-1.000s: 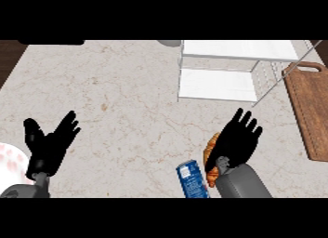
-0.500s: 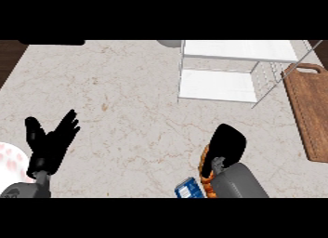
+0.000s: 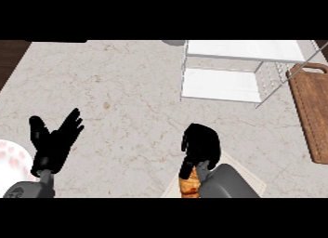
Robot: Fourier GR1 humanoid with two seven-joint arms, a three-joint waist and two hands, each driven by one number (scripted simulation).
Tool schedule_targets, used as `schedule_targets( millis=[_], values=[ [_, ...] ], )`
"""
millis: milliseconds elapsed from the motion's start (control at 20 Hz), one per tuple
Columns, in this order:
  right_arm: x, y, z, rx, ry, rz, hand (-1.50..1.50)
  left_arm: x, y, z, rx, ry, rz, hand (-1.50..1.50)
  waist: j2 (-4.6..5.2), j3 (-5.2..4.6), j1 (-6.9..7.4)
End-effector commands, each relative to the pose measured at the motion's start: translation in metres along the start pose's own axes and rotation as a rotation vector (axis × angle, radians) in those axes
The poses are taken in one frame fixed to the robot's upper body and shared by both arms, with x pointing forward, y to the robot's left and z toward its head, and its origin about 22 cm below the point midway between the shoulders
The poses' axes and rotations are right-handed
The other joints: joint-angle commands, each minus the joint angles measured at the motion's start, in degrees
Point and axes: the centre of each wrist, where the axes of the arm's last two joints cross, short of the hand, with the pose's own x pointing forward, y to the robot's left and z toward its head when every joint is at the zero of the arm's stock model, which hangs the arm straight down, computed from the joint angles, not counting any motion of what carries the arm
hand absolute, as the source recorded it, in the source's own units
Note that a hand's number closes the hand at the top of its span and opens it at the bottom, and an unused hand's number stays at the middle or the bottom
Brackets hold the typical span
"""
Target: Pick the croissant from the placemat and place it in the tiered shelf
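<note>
Right hand (image 3: 202, 145) is low over the near edge of the marble surface (image 3: 125, 93), fingers curled downward, knuckles humped up. Just beneath its wrist, the croissant (image 3: 189, 182) shows as a golden-brown strip, pressed against the inner side of the grey forearm. From here I can't tell whether the fingers actually wrap the pastry or only sit above it; most of it is hidden under the hand and arm. A pale placemat (image 3: 252, 179) peeks out on either side of that forearm, right at the bottom of the view.

Over on the other side, the left hand (image 3: 53, 139) rests open, fingers spread and pointing up, holding nothing. Beside it, at the left edge, sits a white plate (image 3: 5, 158) with a pink pattern.

Further back and to the right stands the tiered shelf (image 3: 225, 69), white trays in a thin wire frame, well apart from the croissant. A wooden cutting board (image 3: 320, 111) lies along the right edge, just beside the shelf.
</note>
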Motion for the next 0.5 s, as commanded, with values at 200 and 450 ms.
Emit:
schedule_targets(
  millis=[200,450],
  values=[
    [0.044,-0.037,0.049,-0.049,-0.41,-0.21,1.5,-0.012,0.003,-0.004,0.03,0.031,-0.005,0.0,0.17,0.26,-1.38],
    [0.065,-0.08,0.105,-0.281,-0.497,-0.269,1.5,-0.013,-0.001,0.005,0.015,0.033,0.019,0.0,-0.28,0.23,-1.71]
  ],
)
